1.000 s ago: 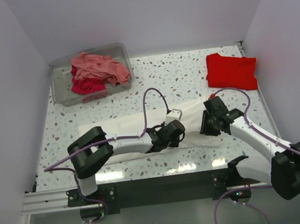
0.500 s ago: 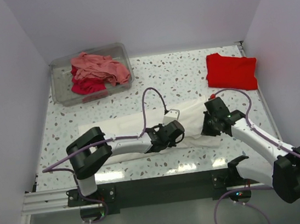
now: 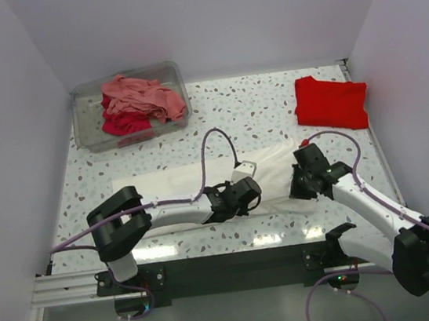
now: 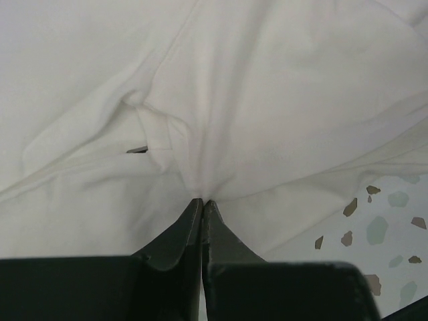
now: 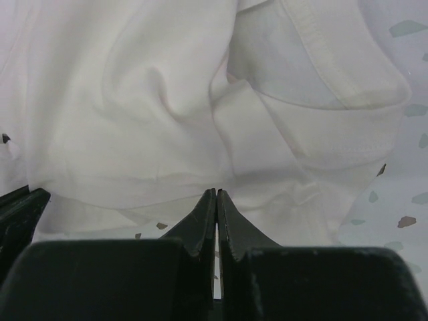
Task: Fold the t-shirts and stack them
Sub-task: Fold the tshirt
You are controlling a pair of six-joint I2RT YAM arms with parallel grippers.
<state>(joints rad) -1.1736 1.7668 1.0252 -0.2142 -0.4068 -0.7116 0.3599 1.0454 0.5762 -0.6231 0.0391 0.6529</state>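
The white t-shirt [image 3: 273,170] lies crumpled lengthwise across the near half of the table. My left gripper [image 3: 241,198] is low over its middle, shut on a pinch of white cloth, with folds running out from the tips in the left wrist view [image 4: 202,199]. My right gripper [image 3: 301,184] is at the shirt's right end, shut on the white cloth in the right wrist view [image 5: 216,191], with a hemmed edge [image 5: 334,67] beyond it. The bright red t-shirt [image 3: 331,101] lies folded at the far right.
A clear plastic bin [image 3: 89,137] at the far left holds a salmon-pink shirt [image 3: 143,95] on a crimson one [image 3: 124,123]. The speckled table [image 3: 255,111] is walled at the back and both sides. Purple cables loop over both arms.
Both grippers have moved a little and are now shut on the white shirt. The cloth between them has shifted slightly with them.
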